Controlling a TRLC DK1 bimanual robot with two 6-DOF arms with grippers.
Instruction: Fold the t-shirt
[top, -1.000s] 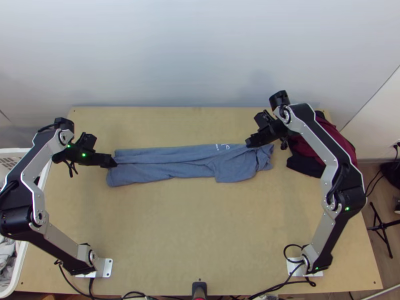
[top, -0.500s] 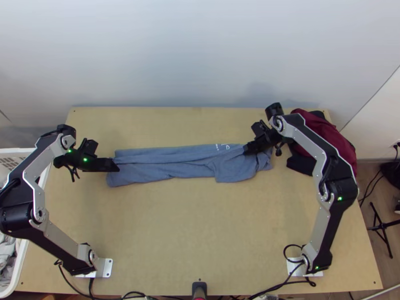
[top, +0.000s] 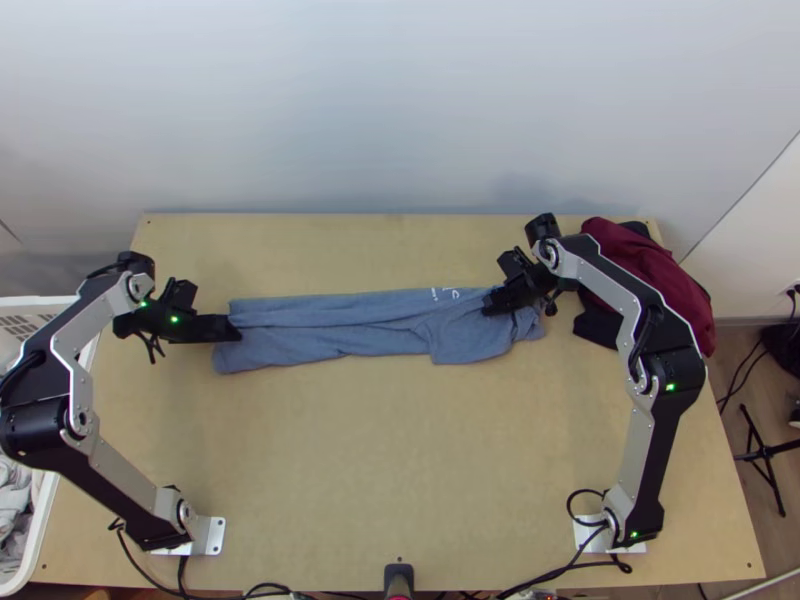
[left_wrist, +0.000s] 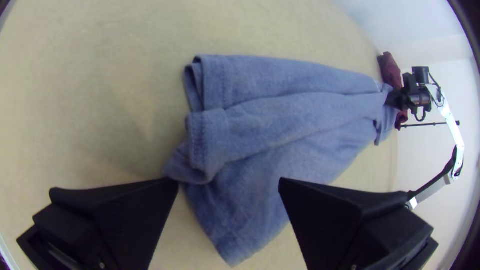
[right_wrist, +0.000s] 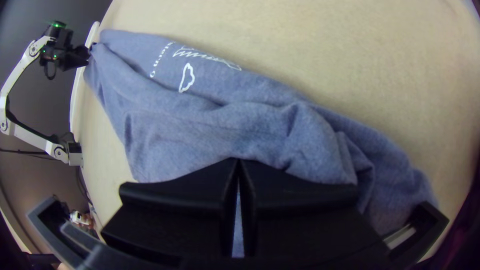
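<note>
A blue-grey T-shirt (top: 320, 338) lies as a long folded strip across the wooden table (top: 400, 450).
At its left end, the left gripper (top: 239, 334) is wide open and grips nothing; toward its right end, the right gripper (top: 487, 309) is closed, but I cannot tell if it pinches cloth. Maroon cloth (top: 650, 275) lies far right, before a pale wall (top: 400, 110); a white basket (top: 40, 520) stands at left.

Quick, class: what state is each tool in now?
Left tool: open, at one end of the t-shirt.
Right tool: closed; whether it pinches the t-shirt cannot be told.
</note>
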